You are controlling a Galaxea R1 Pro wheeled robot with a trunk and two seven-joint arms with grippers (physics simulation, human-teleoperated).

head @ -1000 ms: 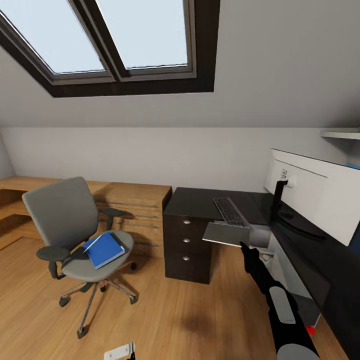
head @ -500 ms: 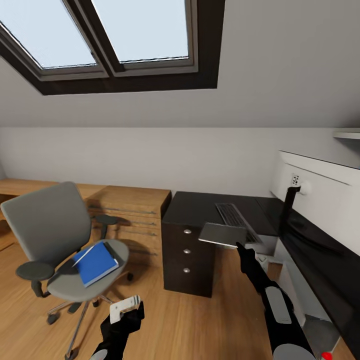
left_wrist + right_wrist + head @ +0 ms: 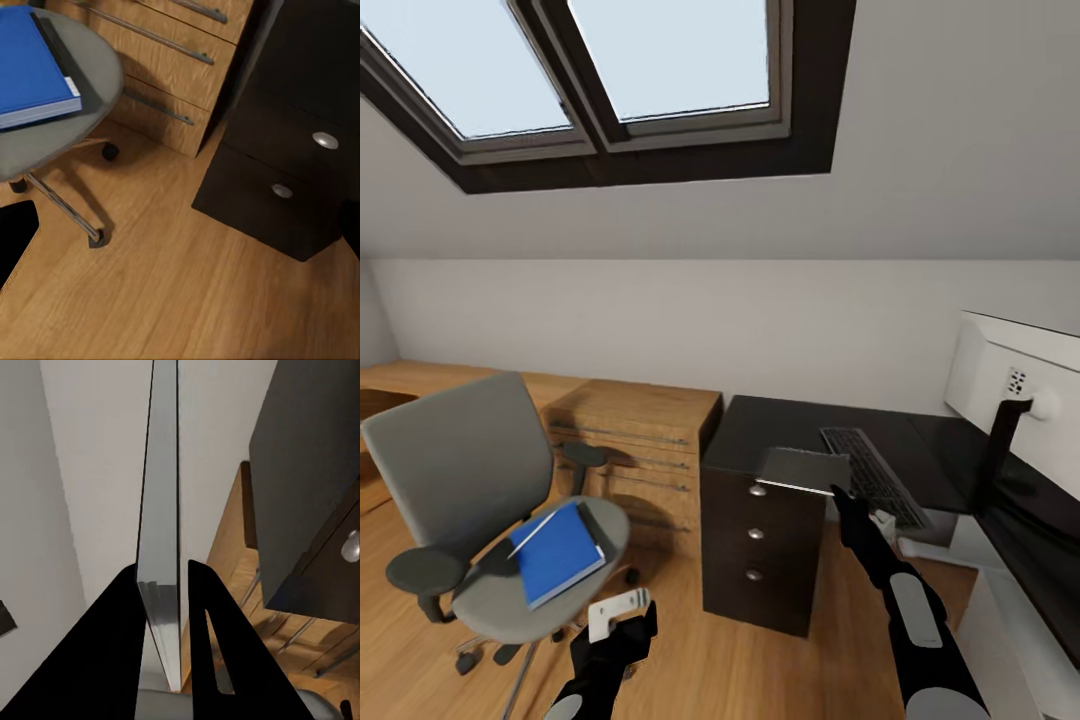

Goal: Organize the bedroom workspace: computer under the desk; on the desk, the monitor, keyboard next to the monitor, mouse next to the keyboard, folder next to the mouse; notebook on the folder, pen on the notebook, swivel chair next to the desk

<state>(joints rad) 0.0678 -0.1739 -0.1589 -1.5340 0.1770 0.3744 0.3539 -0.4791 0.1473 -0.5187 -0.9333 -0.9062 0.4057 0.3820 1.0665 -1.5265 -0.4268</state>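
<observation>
Right gripper (image 3: 838,492) is clamped on a grey slab (image 3: 805,470) at centre frame, poised over the dark desk (image 3: 780,425) edge beside the keyboard (image 3: 870,475) (left gripper (image 3: 625,625), bottom left, is open and empty), so next, I reckon, it wants lowering flat and releasing.

folder and notebook apart, desk part set

your blue notebook (image 3: 560,553) lies flat on the grey swivel chair (image 3: 470,500) with a thin pen (image 3: 532,534) across it; the grey folder (image 3: 804,470) is held level just above the black desk (image 3: 780,430) front edge; keyboard (image 3: 872,476) flat on top, white monitor (image 3: 1015,400) upright at right.
</observation>
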